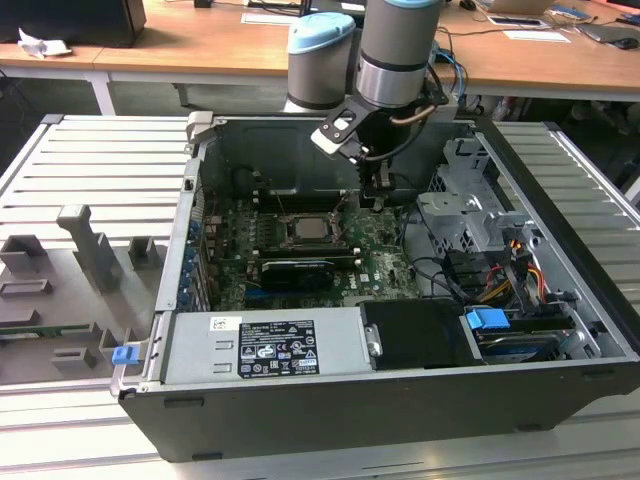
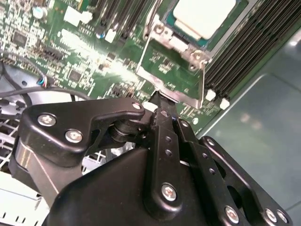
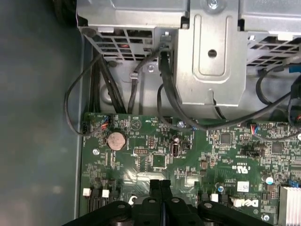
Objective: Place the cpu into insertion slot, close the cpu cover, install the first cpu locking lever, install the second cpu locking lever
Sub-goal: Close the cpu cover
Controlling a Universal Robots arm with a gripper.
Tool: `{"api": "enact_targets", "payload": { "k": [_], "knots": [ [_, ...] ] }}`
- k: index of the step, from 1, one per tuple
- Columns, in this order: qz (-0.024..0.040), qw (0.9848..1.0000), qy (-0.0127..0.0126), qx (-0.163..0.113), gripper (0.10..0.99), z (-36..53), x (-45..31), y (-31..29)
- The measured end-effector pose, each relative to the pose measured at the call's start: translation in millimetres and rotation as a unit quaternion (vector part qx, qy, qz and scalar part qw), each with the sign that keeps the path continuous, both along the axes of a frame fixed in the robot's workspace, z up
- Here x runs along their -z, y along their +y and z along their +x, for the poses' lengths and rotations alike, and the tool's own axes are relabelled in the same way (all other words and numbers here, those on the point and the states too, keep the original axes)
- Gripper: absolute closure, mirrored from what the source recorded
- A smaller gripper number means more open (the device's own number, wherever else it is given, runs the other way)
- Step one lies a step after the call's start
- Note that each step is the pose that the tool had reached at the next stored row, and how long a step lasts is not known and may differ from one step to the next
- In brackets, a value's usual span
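The pale square cpu (image 2: 204, 16) lies flat in the insertion slot (image 1: 287, 233) on the green board. The silvery cpu cover (image 2: 160, 32) stands open, swung up off the cpu. Thin metal lever rods (image 2: 202, 82) run along the socket's bracket. My gripper (image 2: 159, 98) is shut, its two black fingers (image 3: 154, 188) pressed together with nothing between them. Its tip sits just off the corner of that bracket, close over the board. In the exterior view the gripper (image 1: 377, 200) hangs inside the case, to the right of the cpu (image 1: 304, 228).
Black memory slots (image 2: 244, 47) flank the socket. A metal drive cage (image 3: 207, 52) and loose black cables (image 3: 169, 94) stand beyond the board edge. A grey power supply box (image 1: 265, 345) fills the case's near side. A grey fixture tray (image 1: 70, 270) lies at the exterior view's left.
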State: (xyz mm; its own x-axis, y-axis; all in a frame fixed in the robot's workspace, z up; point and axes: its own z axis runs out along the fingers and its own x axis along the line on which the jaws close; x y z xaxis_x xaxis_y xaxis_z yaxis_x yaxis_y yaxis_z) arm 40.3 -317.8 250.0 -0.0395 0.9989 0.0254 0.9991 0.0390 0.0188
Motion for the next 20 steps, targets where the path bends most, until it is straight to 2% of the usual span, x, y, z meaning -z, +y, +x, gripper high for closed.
{"api": "enact_targets", "payload": {
  "k": [5, 7, 13, 20],
  "knots": [
    [0.0001, 1.0, 0.0, 0.0, 0.98, -11.5, 0.8, 0.0],
    [0.0, 1.0, 0.0, 0.0, 0.98, -19.6, 1.8, 0.0],
    [0.0, 1.0, 0.0, 0.0, 0.98, -36.0, 6.2, 0.0],
    [0.0, 1.0, 0.0, 0.0, 0.98, -50.7, 10.5, 0.1]
  ]
}}
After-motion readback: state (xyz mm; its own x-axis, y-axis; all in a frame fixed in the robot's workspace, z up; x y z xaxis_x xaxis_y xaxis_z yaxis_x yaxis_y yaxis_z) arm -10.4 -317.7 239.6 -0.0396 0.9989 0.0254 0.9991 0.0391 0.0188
